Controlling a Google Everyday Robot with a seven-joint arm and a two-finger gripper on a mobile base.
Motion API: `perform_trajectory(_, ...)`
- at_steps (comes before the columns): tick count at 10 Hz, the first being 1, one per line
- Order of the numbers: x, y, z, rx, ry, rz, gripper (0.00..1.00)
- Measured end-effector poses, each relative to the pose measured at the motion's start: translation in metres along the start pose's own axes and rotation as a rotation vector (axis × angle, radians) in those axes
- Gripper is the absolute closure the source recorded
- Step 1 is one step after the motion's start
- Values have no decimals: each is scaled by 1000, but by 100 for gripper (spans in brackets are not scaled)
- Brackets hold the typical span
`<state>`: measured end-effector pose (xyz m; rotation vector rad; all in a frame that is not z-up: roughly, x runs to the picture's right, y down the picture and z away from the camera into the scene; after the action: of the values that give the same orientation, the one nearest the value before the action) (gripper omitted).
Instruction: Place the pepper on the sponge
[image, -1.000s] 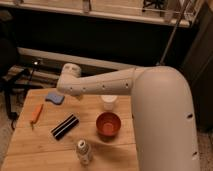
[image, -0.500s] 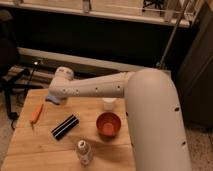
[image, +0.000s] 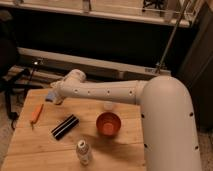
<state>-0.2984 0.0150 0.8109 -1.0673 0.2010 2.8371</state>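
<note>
- Gripper (image: 56, 98): held up above the far left corner of the wooden table (image: 30, 150), right by the sponge (image: 49, 96). Fingers apart, nothing in them. Touching the sponge or not: cannot tell.
- Sponge: light blue, flat on the table, partly hidden behind the gripper.
- Pepper (image: 36, 113): orange and thin, lying on the table near the left edge. In front of the sponge and apart from it. Not on the sponge yet.
- Striped bar (image: 65, 126): black and white, lying slanted, just to the right of the pepper.
- Red bowl (image: 108, 124): in the middle of the table.
- White cup (image: 108, 106): just behind the bowl, under the big white arm (image: 110, 92).
- Small bottle (image: 83, 151): standing up near the front edge.
</note>
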Motion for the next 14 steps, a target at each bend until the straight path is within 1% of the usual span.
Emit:
perform_trajectory(3,2,0,0,-1,6,3,33)
perform_trajectory(4,1,2,-2,-5,10,25,33)
perform_trajectory(5,2,4,-4,-11,19,62,33)
perform_trajectory(6,3,9,-6,-21,36,129,33)
perform_trajectory(7,7,18,-7,-36,68,251,33)
perform_trajectory(8,14,25,-6,-41,95,347,33)
perform_trajectory(9,21,31,-3,-39,117,426,33)
perform_trajectory(10,38,35,5,-17,150,545,33)
perform_trajectory(11,52,35,12,10,175,623,33)
perform_trajectory(12,74,32,23,58,212,714,33)
perform_trajectory(14,113,26,43,147,275,851,33)
